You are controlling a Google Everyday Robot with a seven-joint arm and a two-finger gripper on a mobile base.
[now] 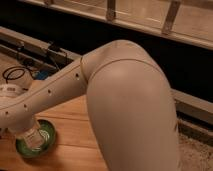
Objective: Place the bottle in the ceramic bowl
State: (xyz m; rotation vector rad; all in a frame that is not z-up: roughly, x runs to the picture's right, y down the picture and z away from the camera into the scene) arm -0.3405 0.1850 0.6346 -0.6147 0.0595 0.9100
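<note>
The robot's big pale arm (130, 100) fills the near part of the view, its bulky elbow closest and its forearm running down to the left over the wooden counter (75, 125). At the end of the forearm, low at the left edge, the pincer (25, 131) sits directly above the ceramic bowl (46, 136); whether it is wide or narrow cannot be told, as the wrist covers it. Whether there is a bottle inside the green bowl, right under the pincer, and whether the pincer is touching one cannot be made out. The bowl rests on the counter near its left front corner. Further back, black cables (17, 74) lie coiled at the left, with a grey rail (35, 42) behind them and a dark wall beyond
</note>
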